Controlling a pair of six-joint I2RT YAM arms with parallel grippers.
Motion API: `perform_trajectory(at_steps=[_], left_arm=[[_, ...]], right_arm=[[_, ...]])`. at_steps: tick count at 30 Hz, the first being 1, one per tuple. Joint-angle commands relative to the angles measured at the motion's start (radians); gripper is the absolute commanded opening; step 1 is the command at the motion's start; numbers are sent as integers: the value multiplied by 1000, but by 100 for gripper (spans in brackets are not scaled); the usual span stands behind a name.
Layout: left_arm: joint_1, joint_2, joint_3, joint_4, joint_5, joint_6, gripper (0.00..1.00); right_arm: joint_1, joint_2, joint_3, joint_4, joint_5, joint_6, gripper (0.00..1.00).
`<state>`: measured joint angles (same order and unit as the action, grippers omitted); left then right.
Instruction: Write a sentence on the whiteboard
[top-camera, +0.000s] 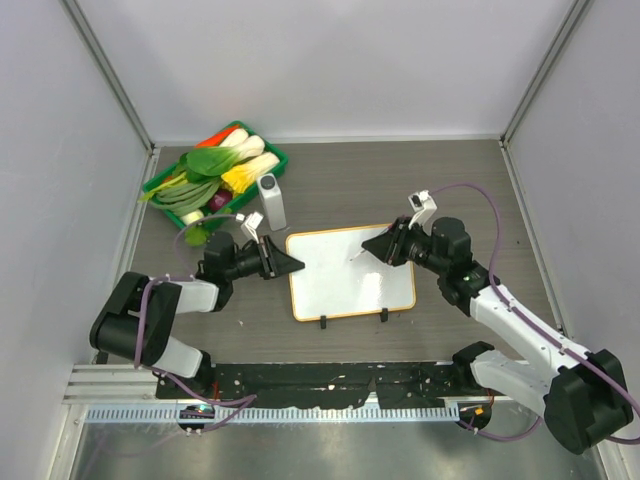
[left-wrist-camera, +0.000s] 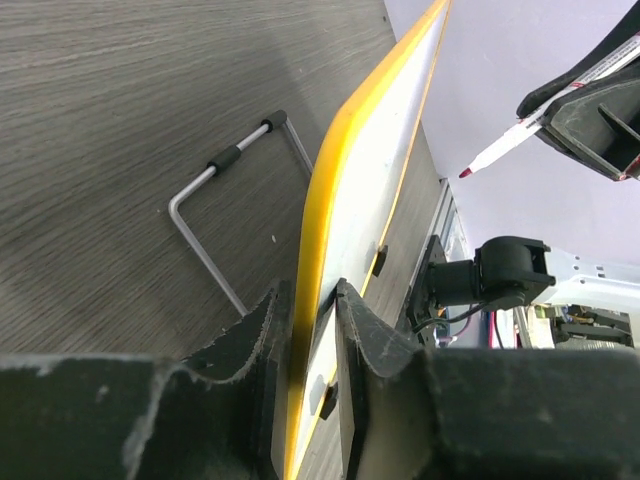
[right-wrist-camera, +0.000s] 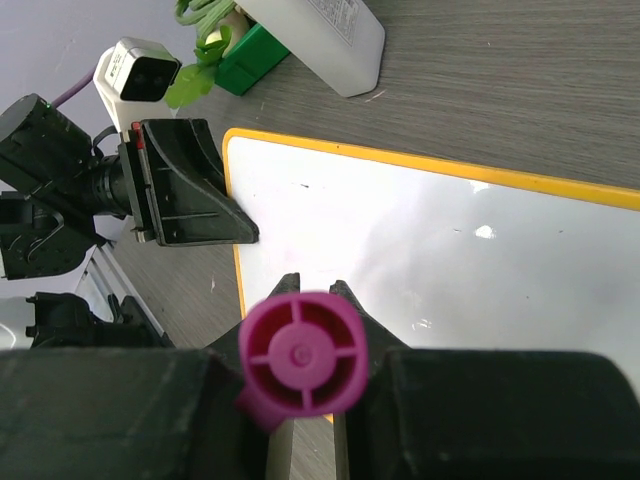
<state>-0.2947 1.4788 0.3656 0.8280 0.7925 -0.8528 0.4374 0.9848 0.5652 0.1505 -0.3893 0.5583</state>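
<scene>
**Board clamped at left edge; marker tip above its face**

- Black mounting strip (top-camera: 330, 378) runs along the near edge and carries both arm bases.
- Grey wood-grain counter (top-camera: 400, 190) bears everything else.
- The whiteboard (top-camera: 350, 275) lies mid-counter between the two arms. It has an orange frame, and its face is plain white with a few tiny specks.
- Left end effector (top-camera: 295, 264): fingers are pressed on either side of the whiteboard's left edge, pinching it.
- Left wrist view: a bent wire bracket (left-wrist-camera: 225, 215) shows at the board's back side against the counter. I cannot tell whether the two touch.
- Green basket (top-camera: 280, 158) of vegetables (top-camera: 215, 165) stands at the far left corner.
- A white rectangular container (top-camera: 272, 200) stands between basket and board.
- Right end effector (top-camera: 368, 250): fingers are closed on the marker (right-wrist-camera: 300, 355), whose magenta butt end faces the wrist camera.
- The marker's pink tip hangs above the board's upper middle, apart from the face.
- Two black clip feet (top-camera: 324, 322) sit on the board's near edge.
</scene>
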Motion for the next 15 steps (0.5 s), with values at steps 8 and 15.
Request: perform_trajectory(at_steps=[8, 15], left_arm=[[-12, -15, -7, -18, -26, 80, 12], [-14, -86, -11, -122, -56, 141, 8]], right_arm=[[41, 15, 41, 81, 75, -37, 1], [64, 43, 50, 118, 92, -40, 2]])
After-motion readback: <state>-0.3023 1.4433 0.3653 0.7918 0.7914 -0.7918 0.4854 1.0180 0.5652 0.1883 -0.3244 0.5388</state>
